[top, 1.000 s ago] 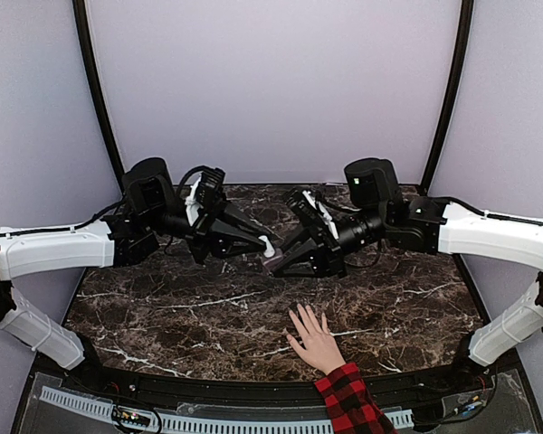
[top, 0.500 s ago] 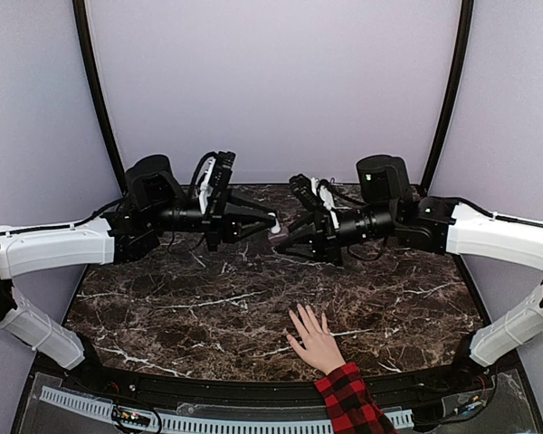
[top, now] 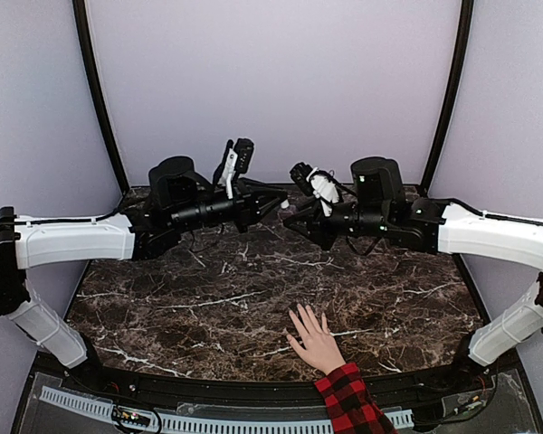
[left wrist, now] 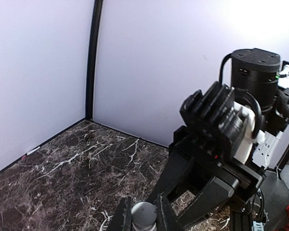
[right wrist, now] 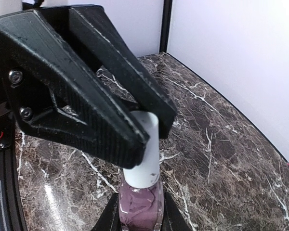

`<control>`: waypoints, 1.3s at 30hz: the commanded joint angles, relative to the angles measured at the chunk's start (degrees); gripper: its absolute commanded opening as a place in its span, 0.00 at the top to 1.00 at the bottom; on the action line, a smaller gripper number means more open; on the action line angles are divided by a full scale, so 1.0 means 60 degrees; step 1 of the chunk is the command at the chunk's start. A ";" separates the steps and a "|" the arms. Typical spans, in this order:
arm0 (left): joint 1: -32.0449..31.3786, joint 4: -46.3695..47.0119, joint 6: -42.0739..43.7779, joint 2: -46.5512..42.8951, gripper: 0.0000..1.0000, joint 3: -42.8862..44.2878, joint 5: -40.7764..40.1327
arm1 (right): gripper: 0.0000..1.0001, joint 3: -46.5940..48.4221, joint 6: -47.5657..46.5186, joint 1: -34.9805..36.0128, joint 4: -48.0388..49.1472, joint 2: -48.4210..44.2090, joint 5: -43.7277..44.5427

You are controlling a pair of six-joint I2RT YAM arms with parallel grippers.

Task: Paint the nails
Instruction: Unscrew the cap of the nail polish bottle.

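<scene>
A light-skinned hand point(top: 315, 342) with a red-and-black plaid sleeve point(top: 348, 404) lies flat near the table's front edge. Its nails point(top: 304, 311) are too small to make out. High above the back of the table the two grippers meet tip to tip. My right gripper point(right wrist: 140, 214) is shut on the purple glass body of a polish bottle point(right wrist: 140, 204). My left gripper point(left wrist: 143, 219) is shut on the bottle's white cap point(right wrist: 145, 149), and its black fingers point(right wrist: 86, 101) fill the right wrist view. In the top view the left gripper point(top: 279, 201) and right gripper point(top: 295, 219) partly hide the bottle.
The dark marble table point(top: 208, 298) is bounded by pale walls with black corner posts point(top: 98, 99). Both white forearms point(top: 68, 242) stretch in from the sides, well above the table. The hand lies far in front of and below the grippers.
Both arms have sunk slightly and moved toward the back wall with the bottle held between them. The wrists have turned. The hand has stayed still.
</scene>
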 commanded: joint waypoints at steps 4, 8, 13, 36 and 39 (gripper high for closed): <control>-0.0275 -0.0640 -0.1125 0.0540 1.00 0.0299 -0.2687 | 1.00 0.0543 0.0224 0.0079 0.1201 0.0408 0.1580; -0.0384 -0.0887 -0.1824 0.0788 1.00 0.0380 -0.3624 | 1.00 0.0587 0.0234 0.0102 0.1249 0.0478 0.1993; -0.0555 -0.1193 -0.2101 0.0995 1.00 0.0586 -0.4211 | 1.00 0.0674 0.0253 0.0102 0.1211 0.0613 0.2048; 0.0508 -0.2734 0.0224 -0.1759 0.34 0.0311 0.0053 | 1.00 -0.0075 -0.0039 -0.0025 0.0732 0.0037 -0.0222; 0.0582 -0.3243 0.0949 -0.2111 0.32 0.0285 0.0814 | 1.00 -0.0139 -0.0143 -0.0058 0.0559 -0.0097 -0.1112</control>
